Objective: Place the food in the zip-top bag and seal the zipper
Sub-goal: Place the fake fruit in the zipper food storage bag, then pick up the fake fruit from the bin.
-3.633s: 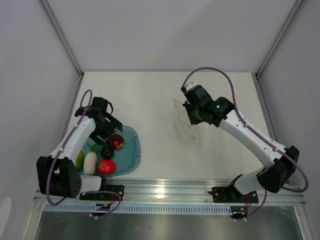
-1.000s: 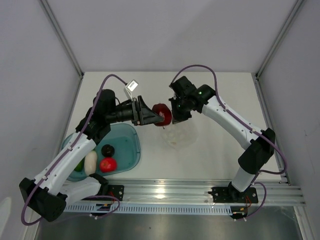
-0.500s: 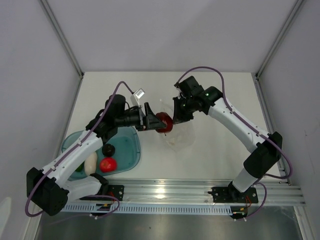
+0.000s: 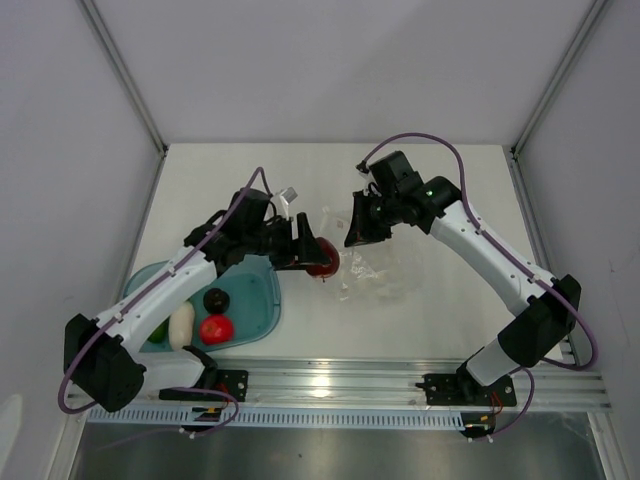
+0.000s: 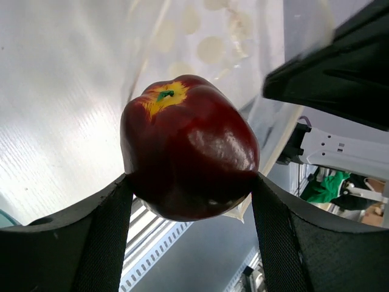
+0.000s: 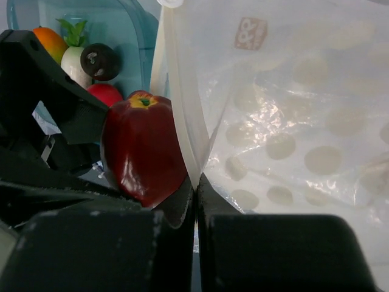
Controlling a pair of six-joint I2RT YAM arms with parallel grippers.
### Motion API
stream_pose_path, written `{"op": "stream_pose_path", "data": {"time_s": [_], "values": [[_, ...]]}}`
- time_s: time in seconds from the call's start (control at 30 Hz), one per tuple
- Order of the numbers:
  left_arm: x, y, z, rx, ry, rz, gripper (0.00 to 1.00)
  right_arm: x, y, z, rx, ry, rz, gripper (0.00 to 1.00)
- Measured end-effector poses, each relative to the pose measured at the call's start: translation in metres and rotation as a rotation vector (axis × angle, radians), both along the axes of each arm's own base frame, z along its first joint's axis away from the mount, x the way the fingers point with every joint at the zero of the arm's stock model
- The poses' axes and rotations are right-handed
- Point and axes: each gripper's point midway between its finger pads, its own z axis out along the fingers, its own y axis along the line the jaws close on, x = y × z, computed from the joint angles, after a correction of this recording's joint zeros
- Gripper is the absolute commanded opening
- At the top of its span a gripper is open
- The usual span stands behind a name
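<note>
Apple (image 5: 188,146) sits clamped in our left gripper (image 4: 308,247), just beside the right gripper (image 6: 196,187); only its wrist view shows us jaws pinching the zipper (image 6: 179,103). White table (image 4: 430,310), grey walls (image 4: 330,70).

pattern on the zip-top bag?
The zip-top bag is clear with pale round dots and a small reddish logo; best seen in the right wrist view.

White arm links (image 4: 490,255), black joints (image 4: 540,330), purple cables (image 4: 420,138), black left tool (image 4: 315,250)

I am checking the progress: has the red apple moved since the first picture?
Yes. The apple has left the tray and gone to the right of it. The left gripper holds it at the mouth of the bag.
</note>
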Motion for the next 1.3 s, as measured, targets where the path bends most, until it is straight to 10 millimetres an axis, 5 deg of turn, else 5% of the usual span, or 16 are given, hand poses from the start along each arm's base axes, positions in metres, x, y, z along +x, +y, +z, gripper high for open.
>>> {"op": "stream_pose_path", "data": {"time_s": [0.2,0.23,0.3,0.7,1.03,1.17,1.3], "values": [[-0.001,-0.008,0.02,-0.009,-0.058,-0.035,0.57,0.0,0.002,0.002,0.014,0.001,0.009,0.0],[-0.001,-0.009,0.021,-0.007,-0.059,-0.039,0.65,0.0,0.002,0.002,0.017,0.002,0.01,0.0],[0.0,-0.01,0.023,0.003,-0.062,-0.047,0.99,0.0,0.003,0.003,0.022,0.002,0.012,0.0],[0.011,0.012,0.02,0.124,-0.111,0.061,0.99,0.005,-0.002,0.004,0.036,0.011,0.0,0.0],[0.027,0.096,0.024,0.32,-0.155,0.428,1.0,0.006,-0.006,-0.001,0.026,0.019,-0.006,0.0],[0.031,0.148,-0.014,0.431,0.009,0.621,1.0,0.006,-0.009,-0.006,0.019,0.029,-0.008,0.0],[0.005,0.187,-0.067,0.544,0.211,0.74,0.99,0.008,-0.012,-0.009,0.015,0.031,-0.008,0.0]]}}
